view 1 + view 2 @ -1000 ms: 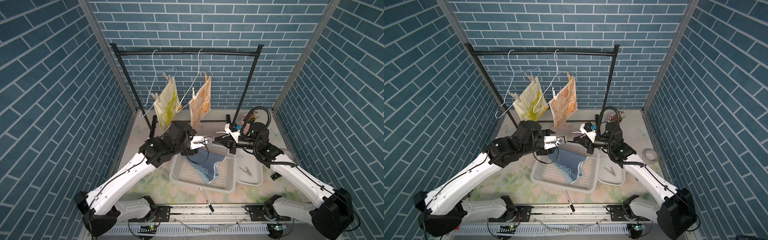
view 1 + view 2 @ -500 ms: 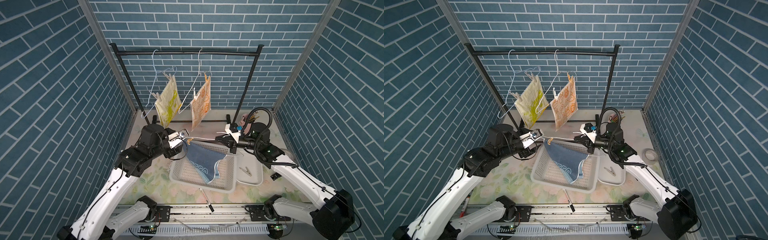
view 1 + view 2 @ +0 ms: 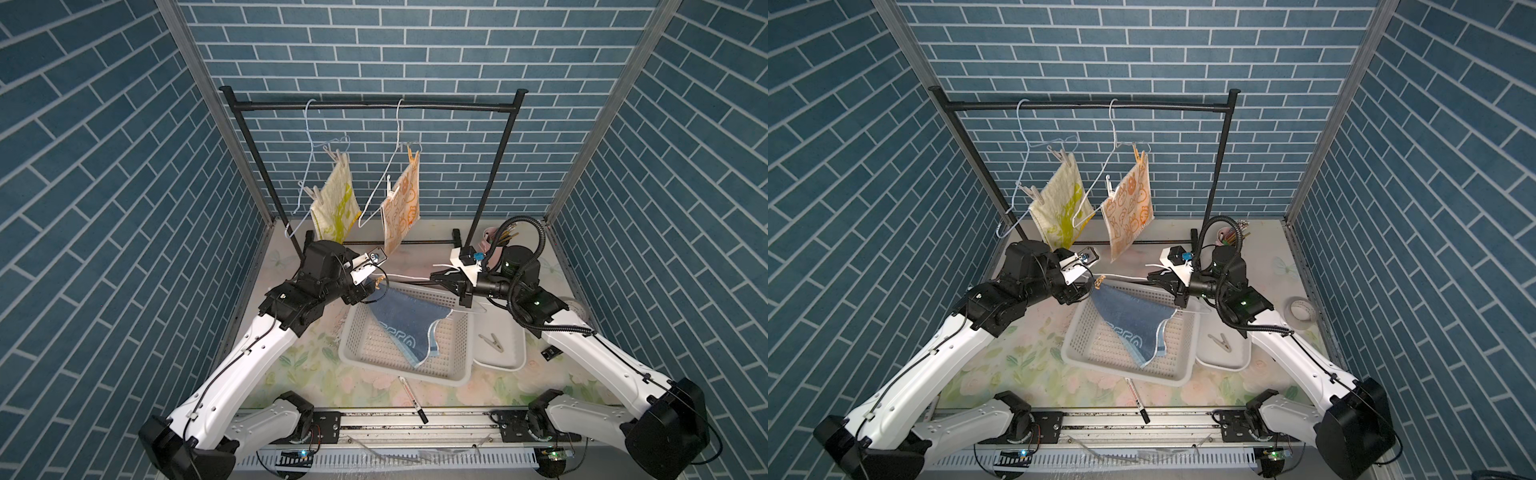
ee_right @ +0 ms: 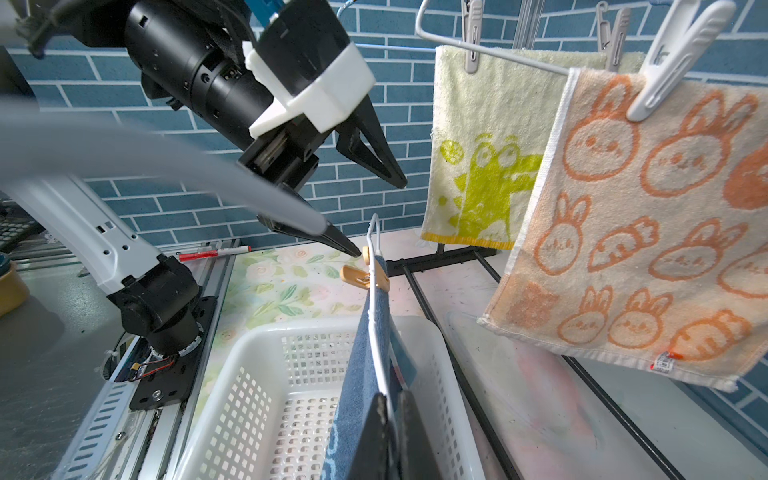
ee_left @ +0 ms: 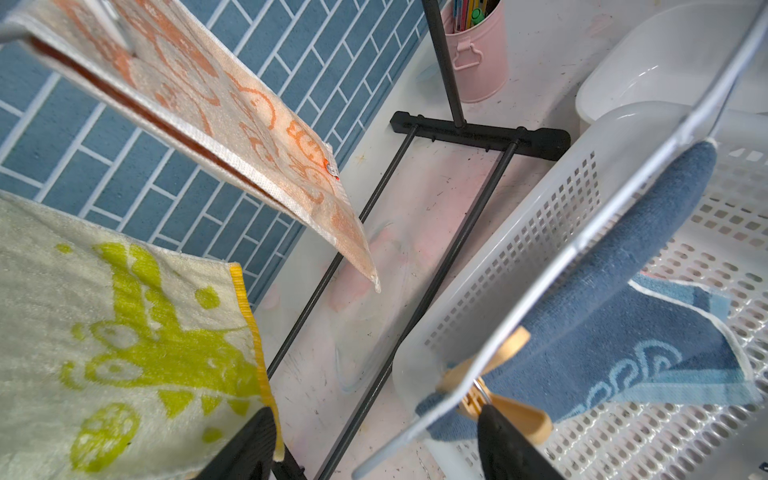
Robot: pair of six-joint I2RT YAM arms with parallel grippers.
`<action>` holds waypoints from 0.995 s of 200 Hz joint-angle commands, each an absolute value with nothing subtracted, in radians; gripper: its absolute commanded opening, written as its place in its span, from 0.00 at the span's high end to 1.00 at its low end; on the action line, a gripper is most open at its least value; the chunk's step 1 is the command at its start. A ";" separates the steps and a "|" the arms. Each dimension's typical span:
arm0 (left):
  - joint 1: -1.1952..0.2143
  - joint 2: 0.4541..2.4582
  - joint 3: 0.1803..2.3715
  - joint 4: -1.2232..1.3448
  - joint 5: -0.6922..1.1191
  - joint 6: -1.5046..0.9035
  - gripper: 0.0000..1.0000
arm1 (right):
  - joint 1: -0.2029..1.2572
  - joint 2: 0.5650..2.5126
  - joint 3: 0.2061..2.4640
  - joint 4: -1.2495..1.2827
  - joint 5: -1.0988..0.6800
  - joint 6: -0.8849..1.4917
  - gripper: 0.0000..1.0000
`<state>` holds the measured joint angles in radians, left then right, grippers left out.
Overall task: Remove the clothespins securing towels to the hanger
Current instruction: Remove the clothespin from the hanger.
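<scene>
A blue towel (image 3: 409, 328) hangs from a white wire hanger (image 3: 407, 277) over the basket. My right gripper (image 4: 392, 399) is shut on that hanger's wire, against the towel; it also shows in a top view (image 3: 1152, 276). A tan clothespin (image 5: 523, 417) pins the towel at the hanger's far end. My left gripper (image 5: 374, 415) is open there, one fingertip touching the pin's tail, the other well apart. On the rack, the yellow towel (image 3: 336, 203) hangs from grey clothespins (image 3: 340, 157). The orange towel (image 3: 401, 208) hangs from a tan pin (image 3: 412, 153) and a white one (image 4: 673, 54).
A white perforated basket (image 3: 345, 353) sits mid-table, a shallow white tray (image 3: 498, 361) to its right holding a loose clothespin (image 3: 492, 341). A marker pen (image 3: 411, 399) lies by the front rail. A pink cup of pencils (image 5: 478, 62) stands by the black rack's base (image 5: 478, 133).
My left gripper drew back leftward from over the basket to the hanger's end and its jaws widened. The right arm kept still, holding the hanger.
</scene>
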<state>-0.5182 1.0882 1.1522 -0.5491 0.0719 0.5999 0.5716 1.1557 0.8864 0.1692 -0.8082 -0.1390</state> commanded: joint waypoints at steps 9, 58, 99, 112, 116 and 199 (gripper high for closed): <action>-0.514 1.116 1.129 -0.475 0.102 0.559 0.23 | 0.582 1.133 0.874 0.232 -0.812 -0.114 1.00; -0.518 1.137 1.105 -0.418 0.126 0.527 0.22 | 0.592 1.135 0.864 0.264 -0.799 -0.094 1.00; -0.519 1.105 1.104 -0.427 0.122 0.525 0.22 | 0.595 1.119 0.856 0.240 -0.761 -0.142 1.00; -0.518 1.077 1.107 -0.450 0.144 0.523 0.21 | 0.598 1.115 0.856 0.222 -0.730 -0.180 1.00; -0.518 1.070 1.110 -0.462 0.148 0.523 0.21 | 0.600 1.112 0.854 0.220 -0.718 -0.191 1.00; -0.414 0.957 1.242 -0.708 0.237 0.546 0.15 | 0.716 1.068 0.798 0.187 -0.502 -0.668 1.00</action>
<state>-0.4831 0.9741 1.1801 -0.6167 0.1799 0.5388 0.6731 1.1133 0.8207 0.1894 -0.6079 -0.4129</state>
